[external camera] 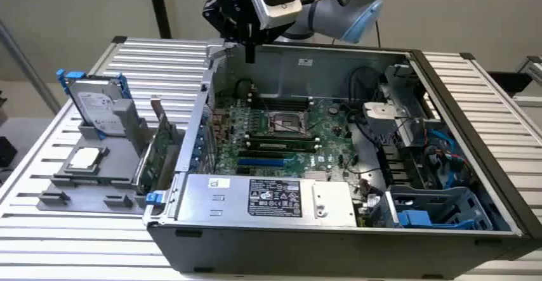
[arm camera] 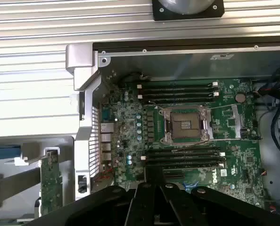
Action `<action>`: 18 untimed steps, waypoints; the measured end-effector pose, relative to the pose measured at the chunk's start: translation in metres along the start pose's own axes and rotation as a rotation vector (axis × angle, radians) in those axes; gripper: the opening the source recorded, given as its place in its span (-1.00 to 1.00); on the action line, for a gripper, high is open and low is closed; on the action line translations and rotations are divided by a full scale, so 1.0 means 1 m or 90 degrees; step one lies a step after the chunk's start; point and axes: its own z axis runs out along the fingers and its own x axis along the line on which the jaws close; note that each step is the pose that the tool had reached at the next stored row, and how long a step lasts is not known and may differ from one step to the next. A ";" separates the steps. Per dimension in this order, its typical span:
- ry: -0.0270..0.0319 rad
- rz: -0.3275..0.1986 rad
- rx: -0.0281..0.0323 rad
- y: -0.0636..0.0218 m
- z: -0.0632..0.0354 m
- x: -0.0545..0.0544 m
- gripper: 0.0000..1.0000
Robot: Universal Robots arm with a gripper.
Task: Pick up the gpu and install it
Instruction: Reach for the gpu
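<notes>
exterior view: slatted metal table [external camera: 152, 59] carries everything. open pc case [external camera: 339, 59] lies on its side under the fingers, also seen from the wrist view [arm camera: 187, 63]. inside it, the green motherboard [external camera: 288, 138] sits below the fingers, and the wrist view looks straight down on it [arm camera: 130, 132]. silver power supply [external camera: 263, 198] runs along the case edge nearer the camera than the fingers, well apart from them. grey holder [external camera: 93, 186] sits outside the case, off to the exterior view's left of the fingers and lower down. gripper [external camera: 250, 58] hangs above the far corner of the case on the exterior view's left, touching nothing. in the wrist view the gripper [arm camera: 155, 175] reads as fingers pressed together with nothing between them. hard drive [external camera: 98, 106] with blue frame stands in the holder, further to the exterior view's left of the fingers. gpu [external camera: 157, 151] stands on edge in the holder just beside the case's outer wall, well apart from the fingers and not picked up; wrist view shows its green board side [arm camera: 50, 188]. cpu socket [external camera: 288, 124] is mid-board, below the fingers [arm camera: 186, 126]. small silver cpu chip [external camera: 85, 158] lies flat in the holder, farthest from the fingers.
</notes>
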 end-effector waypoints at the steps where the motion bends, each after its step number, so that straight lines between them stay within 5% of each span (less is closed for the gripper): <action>1: 0.0000 0.000 -0.0001 0.0000 0.0000 0.000 -1.00; 18: 0.0002 0.000 -0.0021 -0.0003 -0.0001 0.003 -1.00</action>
